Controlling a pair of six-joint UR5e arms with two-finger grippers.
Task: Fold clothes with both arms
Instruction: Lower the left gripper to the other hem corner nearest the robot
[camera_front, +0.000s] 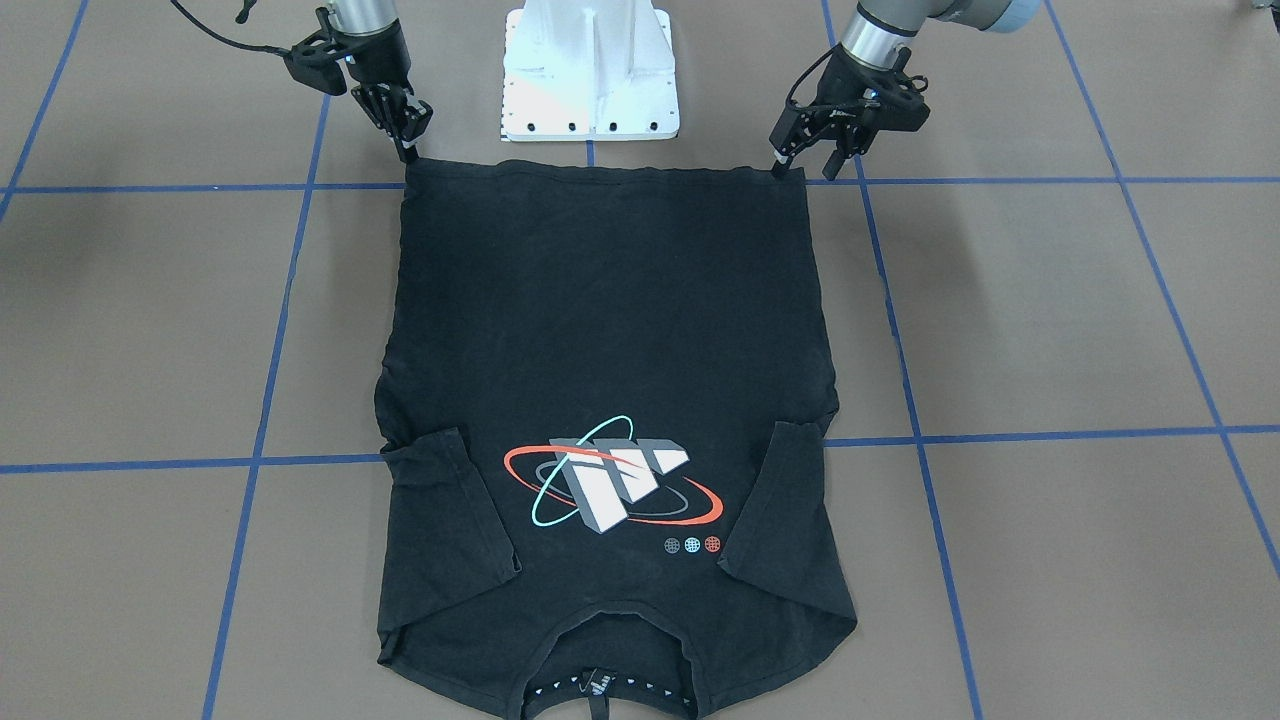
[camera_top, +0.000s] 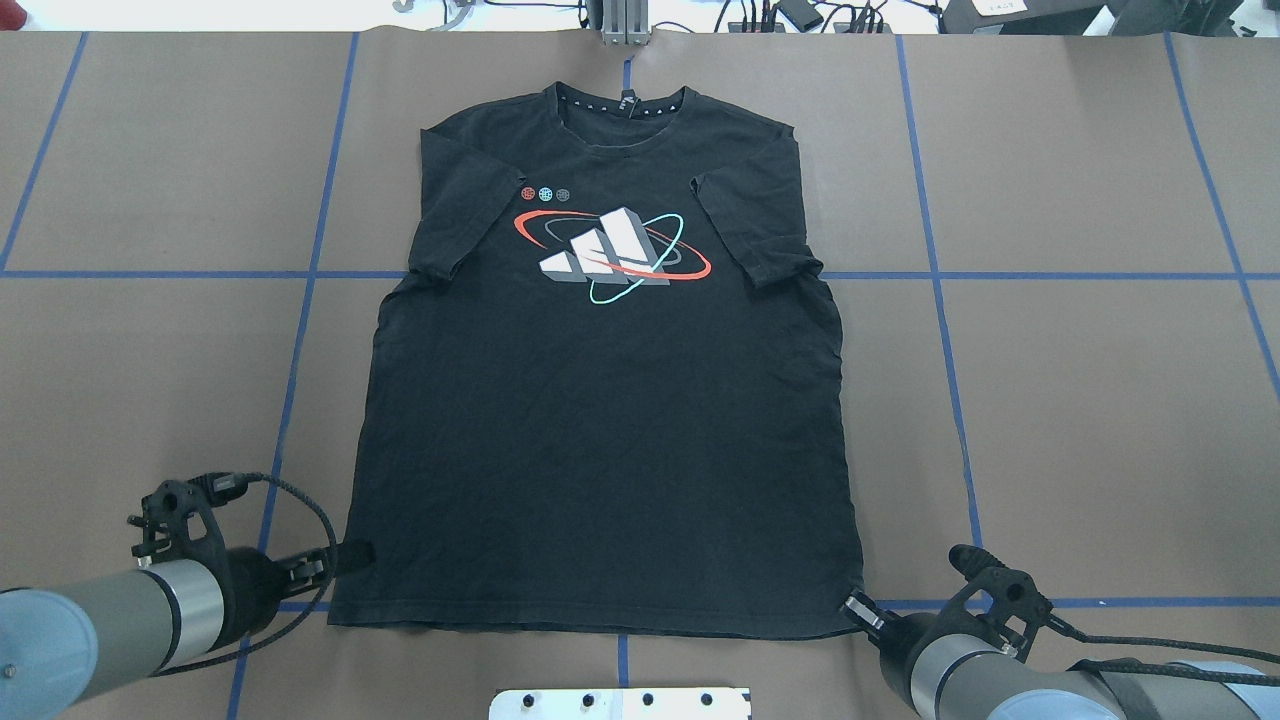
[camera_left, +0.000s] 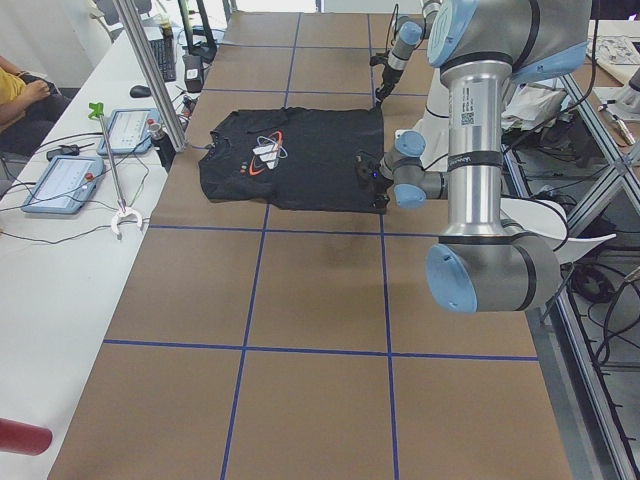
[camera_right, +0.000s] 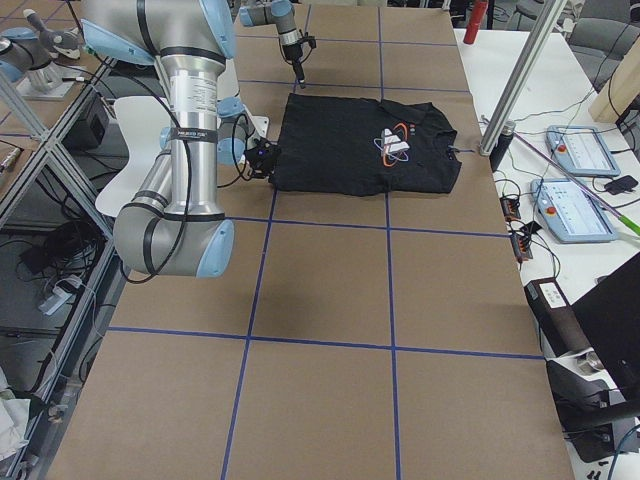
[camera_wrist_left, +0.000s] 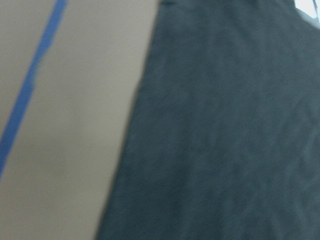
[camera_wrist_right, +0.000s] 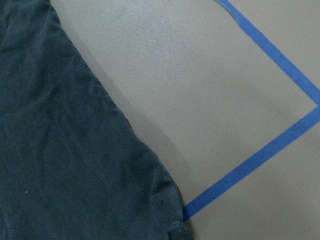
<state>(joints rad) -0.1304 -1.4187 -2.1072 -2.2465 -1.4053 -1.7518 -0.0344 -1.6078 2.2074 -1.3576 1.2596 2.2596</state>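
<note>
Black T-shirt (camera_front: 600, 320) lies flat and logo-up on the brown desk (camera_front: 1080, 320), collar away from the robot, its 2 sleeves folded in over the chest. The left tool (camera_front: 805, 162) stands spread open at 1 hem corner. The right tool (camera_front: 408, 150) has its tips drawn together at the other corner; whether it pinches cloth, I cannot tell. Blue tape lines (camera_front: 1000, 438) cross the desk. A white base plate (camera_front: 590, 75) sits just behind the hem.

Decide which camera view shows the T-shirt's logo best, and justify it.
The overhead exterior view: the logo sits upright, sharp and unobstructed. The front-facing view shows it equally clearly but upside down; both side views show it small; the wrist views show plain black fabric and desk.
</note>
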